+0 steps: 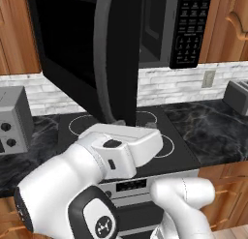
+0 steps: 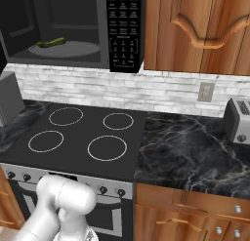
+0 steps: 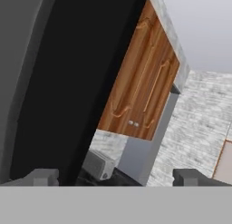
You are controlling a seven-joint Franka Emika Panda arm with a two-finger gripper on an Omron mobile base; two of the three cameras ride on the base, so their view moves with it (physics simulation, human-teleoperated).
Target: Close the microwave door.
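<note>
The pincer (image 3: 115, 177) is spread wide, nothing between its two fingertips (image 3: 43, 177), and they sit right up against the microwave door (image 3: 68, 82): the left tip rests at the door's dark face, the right tip hangs free in open air. In the hand view the door is a big black slab running diagonally, with its grey vertical strip (image 3: 18, 60) along the left side.

From the left base view, the white arm (image 1: 116, 153) reaches forward over the stove (image 1: 169, 131), its wrist tucked under the lower edge of the microwave door (image 1: 77, 44), so the fingers themselves are hidden there. The door stands swung well out from the microwave body, hanging over the left burners, its grey strip (image 1: 104, 54) curving down the near edge.

To the left on the dark marble counter (image 2: 195, 147) sits a grey box with knobs (image 1: 14, 119); to the right, a toaster (image 2: 239, 120).

Farther back, the microwave cavity (image 2: 58, 25) gapes open, a green vegetable (image 2: 51, 42) lying on the turntable plate (image 2: 66, 50). Just right of it is the black keypad panel (image 2: 124, 30), then wooden cabinets (image 2: 200, 30). Below runs the white brick backsplash (image 2: 97, 91) with a wall outlet (image 2: 206, 92).
</note>
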